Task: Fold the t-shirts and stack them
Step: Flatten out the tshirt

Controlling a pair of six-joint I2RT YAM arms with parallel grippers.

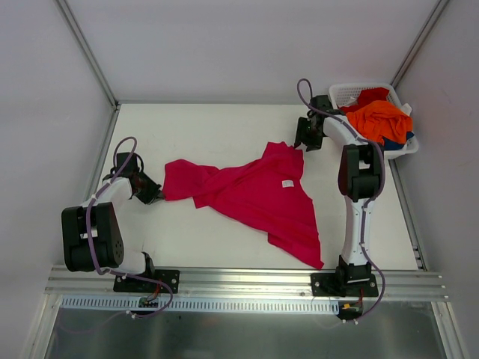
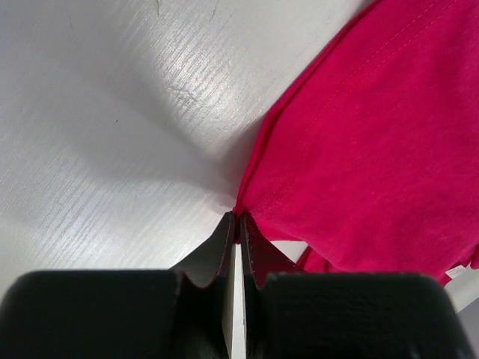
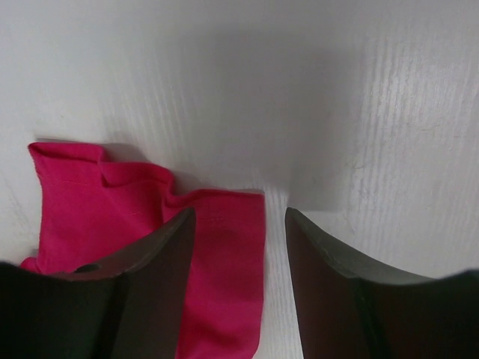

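A magenta-pink t-shirt (image 1: 258,196) with a small white label (image 1: 287,183) lies spread and rumpled on the table's middle. My left gripper (image 1: 155,192) is shut on its left edge (image 2: 247,206), the cloth pinched at the fingertips. My right gripper (image 1: 308,140) hovers open over the shirt's far right corner (image 3: 224,254); the cloth lies between its fingers, not gripped. An orange t-shirt (image 1: 382,120) and a red one (image 1: 372,96) are heaped in the basket, with a bit of blue (image 1: 408,137) beside them.
A white slotted plastic basket (image 1: 346,93) stands at the back right corner, just behind my right arm. White walls with metal posts (image 1: 86,48) enclose the table. A metal rail (image 1: 239,280) runs along the near edge.
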